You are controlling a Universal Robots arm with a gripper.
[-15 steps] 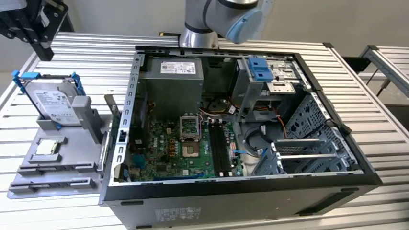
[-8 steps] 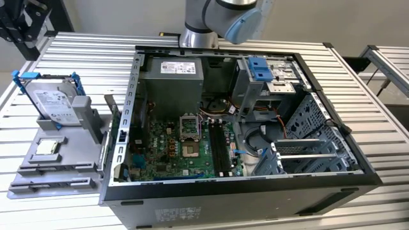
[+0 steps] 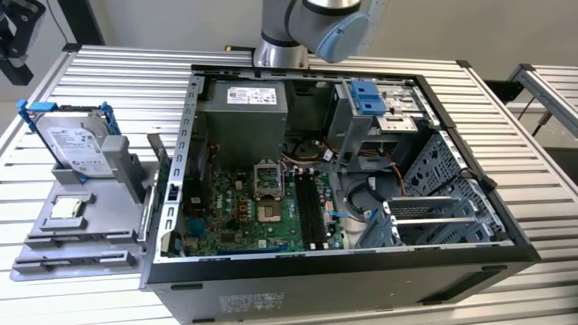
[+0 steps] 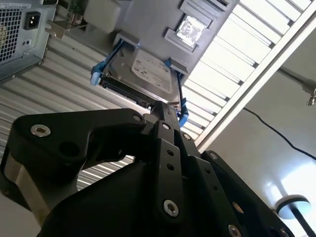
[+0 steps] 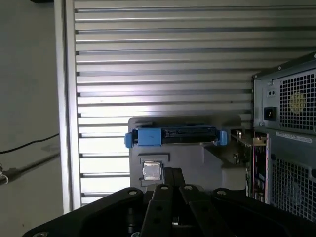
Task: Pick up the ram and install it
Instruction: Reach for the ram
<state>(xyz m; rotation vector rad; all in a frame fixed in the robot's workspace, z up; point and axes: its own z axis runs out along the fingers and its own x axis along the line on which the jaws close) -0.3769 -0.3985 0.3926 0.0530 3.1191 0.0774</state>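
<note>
"Black jaws, closed tight on each other," said the first technician. "In the second wrist view the gripper (image 4: 166, 112) hangs well apart from everything, and the hard drive (image 4: 145, 74) in its blue frame lies beyond its tips."

"And the ram?" asked the second.

"Where it lies cannot be told. The grey fixture (image 3: 95, 227) at the exterior view's left has two long dark slots (image 3: 80, 238) at its near end, too small to read. The hard drive stands upright at its far end. The square silver processor chip (image 3: 70, 208) lies flat between the drive and those slots."

"What about the computer case (image 3: 505, 247)?"

"It lies open on its side on the ribbed aluminium table (image 3: 118, 74), just beside the fixture, toward the exterior view's right. The green motherboard (image 3: 237, 203) faces up. Its black memory slots (image 3: 312, 206) run near to far beside the processor socket (image 3: 269, 215). The grey power supply (image 3: 243, 101) sits at the far end, and a drive cage (image 3: 370, 100) with blue tabs sits at the far right."

"And the arm (image 3: 312, 30)?"

"It rises at the table's far edge, behind the case."
</note>
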